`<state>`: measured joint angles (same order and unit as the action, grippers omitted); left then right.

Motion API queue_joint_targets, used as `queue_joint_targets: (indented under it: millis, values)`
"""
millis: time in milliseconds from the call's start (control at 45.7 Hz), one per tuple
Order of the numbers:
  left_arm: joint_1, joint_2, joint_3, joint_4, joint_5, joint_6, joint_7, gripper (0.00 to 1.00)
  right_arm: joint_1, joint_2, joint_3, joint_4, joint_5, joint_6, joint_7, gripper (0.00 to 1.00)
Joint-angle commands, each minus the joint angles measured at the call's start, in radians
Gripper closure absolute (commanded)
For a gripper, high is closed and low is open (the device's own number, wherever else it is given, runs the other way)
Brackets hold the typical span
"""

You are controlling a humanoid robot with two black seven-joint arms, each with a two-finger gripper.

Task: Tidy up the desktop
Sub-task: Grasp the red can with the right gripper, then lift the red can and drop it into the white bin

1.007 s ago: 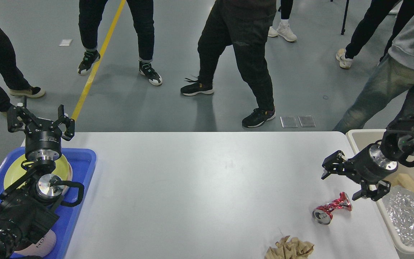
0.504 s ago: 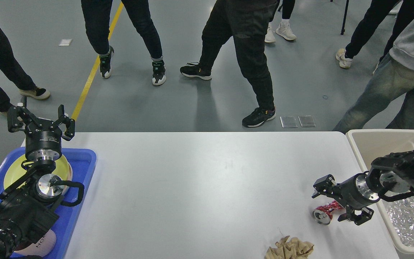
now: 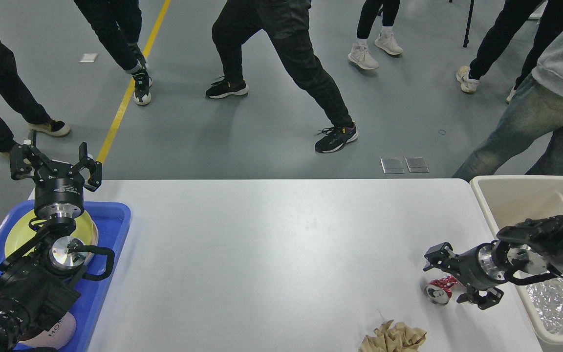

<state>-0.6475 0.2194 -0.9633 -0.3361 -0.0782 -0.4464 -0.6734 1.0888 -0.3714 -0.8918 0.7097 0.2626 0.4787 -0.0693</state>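
R tool (image 3: 457, 282) open, jaws astride crushed red can (image 3: 440, 289) | can lies on surface (image 3: 271, 254) nr R edge by bin (image 3: 487, 205) | likely light, dented, slippery; grip mid-waist | L tool (image 3: 55, 166) open, idle

Partial dark lettering "HO" on the pink object (image 3: 56, 331) at the blue tray's (image 3: 115, 215) near end; gripper label print illegible.

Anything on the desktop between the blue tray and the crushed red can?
Yes. In the head view, crumpled brown paper lies on the desktop between the blue tray and the crushed red can.
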Motion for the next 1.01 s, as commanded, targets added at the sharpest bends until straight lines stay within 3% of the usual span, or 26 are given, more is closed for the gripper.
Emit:
queue_joint_targets:
  millis: [0, 197, 263, 350, 460, 482, 766, 985]
  values:
    - [0.0, 0.0, 0.0, 0.0, 0.0, 0.0, 0.0, 0.04, -0.026, -0.007, 0.045, 0.002, 0.001, 0.008, -0.001, 0.0]
    - [0.0, 0.0, 0.0, 0.0, 0.0, 0.0, 0.0, 0.04, -0.04, 0.0, 0.039, -0.001, -0.003, -0.023, 0.0, 0.01]
    - [0.0, 0.0, 0.0, -0.001, 0.0, 0.0, 0.0, 0.04, -0.038, 0.0, 0.033, 0.002, -0.011, -0.043, 0.0, 0.08]
    - [0.0, 0.0, 0.0, 0.0, 0.0, 0.0, 0.0, 0.04, -0.033, 0.003, 0.03, 0.01, -0.023, -0.057, -0.001, 0.34]
    - [0.0, 0.0, 0.0, 0.0, 0.0, 0.0, 0.0, 0.04, -0.021, -0.004, 0.01, 0.071, -0.04, -0.055, -0.001, 0.92]
    - [0.0, 0.0, 0.0, 0.0, 0.0, 0.0, 0.0, 0.04, -0.017, -0.006, 0.001, 0.083, -0.051, -0.055, -0.001, 1.0]
    - [0.0, 0.0, 0.0, 0.0, 0.0, 0.0, 0.0, 0.04, 0.105, -0.06, -0.021, 0.148, -0.057, -0.052, -0.003, 1.0]
    - [0.0, 0.0, 0.0, 0.0, 0.0, 0.0, 0.0, 0.04, 0.419, -0.175, -0.093, 0.329, -0.057, -0.031, -0.003, 1.0]
